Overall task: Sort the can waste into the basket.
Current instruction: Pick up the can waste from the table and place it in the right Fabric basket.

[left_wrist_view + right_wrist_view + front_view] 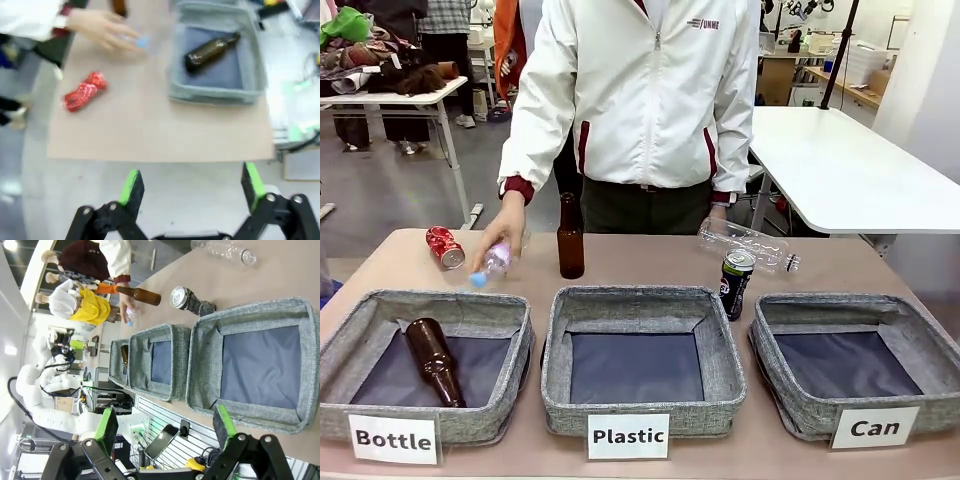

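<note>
L gripper: jaws spread wide, empty, hangs off the table edge. R gripper: jaws spread, empty, just short of Can basket. Red can dented, lies on its side far-left on table, near person's hand. Black can upright betw. far corners of Plastic basket and Can basket.

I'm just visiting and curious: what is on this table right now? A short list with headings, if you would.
Cans: red can dented, lying at far left; black can upright behind the gap between Plastic basket and Can basket
Can basket: no cans in it yet
Bottle basket: one brown bottle lying inside
Person: hand on a small clear bottle beside the red can
Robot: left gripper and right gripper open, holding nothing
</note>
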Robot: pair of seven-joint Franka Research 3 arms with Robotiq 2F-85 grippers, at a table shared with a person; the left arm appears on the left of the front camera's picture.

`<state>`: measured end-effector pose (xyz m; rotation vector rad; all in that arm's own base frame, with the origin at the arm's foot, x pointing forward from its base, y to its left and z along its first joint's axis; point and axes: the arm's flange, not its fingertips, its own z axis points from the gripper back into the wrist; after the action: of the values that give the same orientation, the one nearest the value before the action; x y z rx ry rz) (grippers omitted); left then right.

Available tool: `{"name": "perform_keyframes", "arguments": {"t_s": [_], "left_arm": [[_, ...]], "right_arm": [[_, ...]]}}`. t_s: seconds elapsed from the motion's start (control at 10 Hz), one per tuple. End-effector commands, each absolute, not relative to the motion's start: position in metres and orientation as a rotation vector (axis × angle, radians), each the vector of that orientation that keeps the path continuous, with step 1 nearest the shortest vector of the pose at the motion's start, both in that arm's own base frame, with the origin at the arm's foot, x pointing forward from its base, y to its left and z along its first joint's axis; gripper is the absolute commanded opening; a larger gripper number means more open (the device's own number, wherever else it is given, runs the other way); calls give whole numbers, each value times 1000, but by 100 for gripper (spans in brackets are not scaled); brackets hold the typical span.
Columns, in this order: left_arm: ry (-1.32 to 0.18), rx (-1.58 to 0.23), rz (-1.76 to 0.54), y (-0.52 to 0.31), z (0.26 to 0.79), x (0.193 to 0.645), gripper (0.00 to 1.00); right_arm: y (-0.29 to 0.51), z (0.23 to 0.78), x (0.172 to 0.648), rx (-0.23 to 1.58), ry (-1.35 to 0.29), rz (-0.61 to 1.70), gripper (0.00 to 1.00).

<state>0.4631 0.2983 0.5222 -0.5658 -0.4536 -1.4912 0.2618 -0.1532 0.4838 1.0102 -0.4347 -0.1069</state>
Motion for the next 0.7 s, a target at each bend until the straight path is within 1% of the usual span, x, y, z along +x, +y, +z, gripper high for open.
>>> {"name": "perform_keyframes", "arguments": {"t_s": [0.0, 0.2, 0.4, 0.6], "left_arm": [[-427, -559, -1539, 300, 484, 440, 100], [-428, -604, -1546, 308, 472, 439, 100], [-384, -623, -1572, 300, 474, 454, 100], [-362, -608, -1538, 293, 477, 460, 100]], "right_arm": [[-155, 485, 263, 1026, -459, -88, 100], [-155, 485, 263, 1026, -459, -88, 100], [-155, 485, 263, 1026, -459, -88, 100], [-155, 485, 263, 1026, -459, -88, 100]]}}
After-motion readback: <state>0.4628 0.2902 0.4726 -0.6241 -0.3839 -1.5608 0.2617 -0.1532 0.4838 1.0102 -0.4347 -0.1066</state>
